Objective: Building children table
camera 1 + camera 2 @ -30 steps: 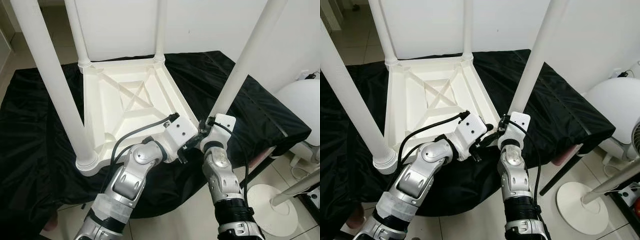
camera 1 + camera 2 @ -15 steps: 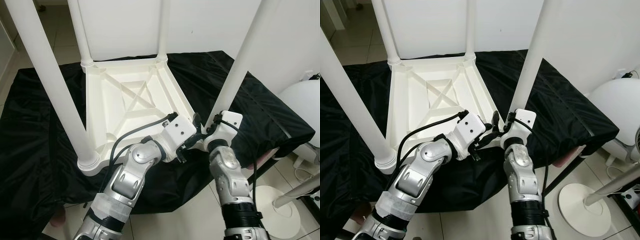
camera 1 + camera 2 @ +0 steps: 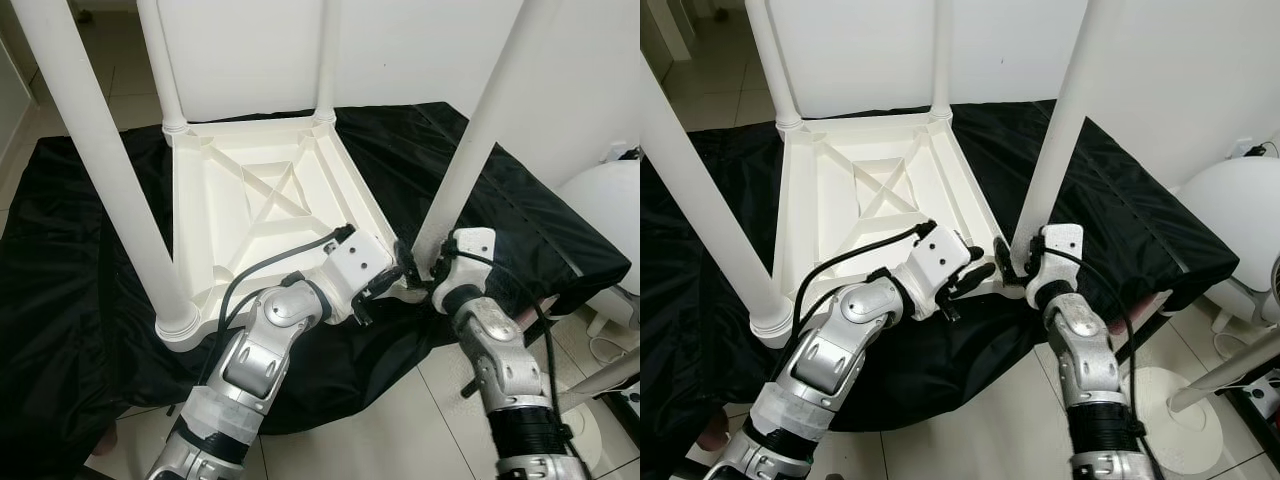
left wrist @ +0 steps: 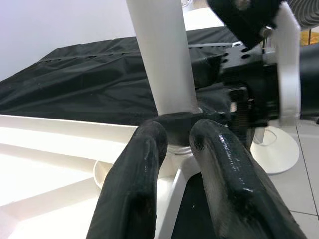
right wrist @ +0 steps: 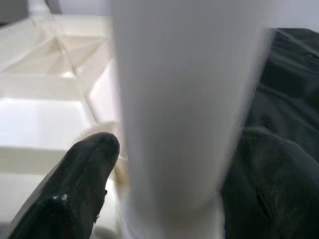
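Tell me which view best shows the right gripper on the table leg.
The right wrist view: both black fingers flank the table leg up close. The eye views show the right gripper at the leg's base, small; the left wrist view shows it partly.

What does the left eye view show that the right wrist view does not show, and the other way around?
The left eye view alone takes in the whole upside-down white table top on the black cloth, its three other legs, the left tool near the corner and a white fan base. The right wrist view alone gives the close look: the right tool has one black finger on each side of the leg. Both show the near right leg standing in its corner socket, and the cloth.
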Tool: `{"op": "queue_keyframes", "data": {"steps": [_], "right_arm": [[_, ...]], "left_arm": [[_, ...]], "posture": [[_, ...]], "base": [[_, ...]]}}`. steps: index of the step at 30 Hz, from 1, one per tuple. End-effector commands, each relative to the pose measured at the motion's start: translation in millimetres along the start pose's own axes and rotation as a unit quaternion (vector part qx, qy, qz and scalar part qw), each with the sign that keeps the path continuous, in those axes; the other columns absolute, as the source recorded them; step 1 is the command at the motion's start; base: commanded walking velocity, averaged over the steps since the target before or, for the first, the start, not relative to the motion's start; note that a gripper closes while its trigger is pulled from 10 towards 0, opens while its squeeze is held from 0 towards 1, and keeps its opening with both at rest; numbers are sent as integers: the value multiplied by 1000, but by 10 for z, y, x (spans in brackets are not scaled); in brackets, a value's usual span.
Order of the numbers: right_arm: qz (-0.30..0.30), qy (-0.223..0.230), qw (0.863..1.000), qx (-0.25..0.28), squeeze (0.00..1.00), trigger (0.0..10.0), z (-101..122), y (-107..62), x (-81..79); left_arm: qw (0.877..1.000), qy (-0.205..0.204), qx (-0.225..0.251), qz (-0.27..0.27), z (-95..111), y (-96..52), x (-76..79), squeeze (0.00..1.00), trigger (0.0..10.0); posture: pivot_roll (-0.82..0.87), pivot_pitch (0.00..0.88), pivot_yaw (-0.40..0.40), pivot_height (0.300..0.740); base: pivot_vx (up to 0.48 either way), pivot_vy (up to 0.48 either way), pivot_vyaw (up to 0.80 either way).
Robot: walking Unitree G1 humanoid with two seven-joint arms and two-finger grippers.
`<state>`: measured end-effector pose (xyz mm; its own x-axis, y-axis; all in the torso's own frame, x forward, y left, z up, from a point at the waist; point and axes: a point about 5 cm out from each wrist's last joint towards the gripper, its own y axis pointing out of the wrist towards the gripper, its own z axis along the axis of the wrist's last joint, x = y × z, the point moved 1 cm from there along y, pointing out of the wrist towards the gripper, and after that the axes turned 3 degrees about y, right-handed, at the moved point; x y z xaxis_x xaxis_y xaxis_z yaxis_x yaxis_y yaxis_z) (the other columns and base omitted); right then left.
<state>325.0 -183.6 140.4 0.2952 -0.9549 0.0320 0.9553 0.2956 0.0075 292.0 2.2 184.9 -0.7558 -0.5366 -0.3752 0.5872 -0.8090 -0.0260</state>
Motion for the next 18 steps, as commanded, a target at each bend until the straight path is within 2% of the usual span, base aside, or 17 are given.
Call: {"op": "queue_keyframes", "data": {"steps": [1,9,16,17,18], "right_arm": [[32,-22,999,-3,0,10000,-10,15,6],[88,-61,994,-3,0,10000,74,112,137],[132,-74,988,3,0,10000,179,214,135],[145,-73,987,1,0,9373,184,231,125],[158,-78,984,-5,0,4980,176,246,115]], "left_arm": [[999,1,-2,32,12,5,-43,0,10000],[1000,2,2,12,23,10,-6,0,10000],[1000,-6,-4,2,-41,-18,45,0,10000],[1000,-9,-6,0,-57,-26,61,0,10000],[1000,-9,-10,-3,-80,-38,82,0,10000]], "posture": [[-65,14,-21,740],[-64,19,-13,740],[-59,20,-19,740],[-52,21,-28,740],[-47,22,-32,740]], "base": [[0,0,0],[0,0,0],[0,0,0],[0,0,0],[0,0,0]]}}
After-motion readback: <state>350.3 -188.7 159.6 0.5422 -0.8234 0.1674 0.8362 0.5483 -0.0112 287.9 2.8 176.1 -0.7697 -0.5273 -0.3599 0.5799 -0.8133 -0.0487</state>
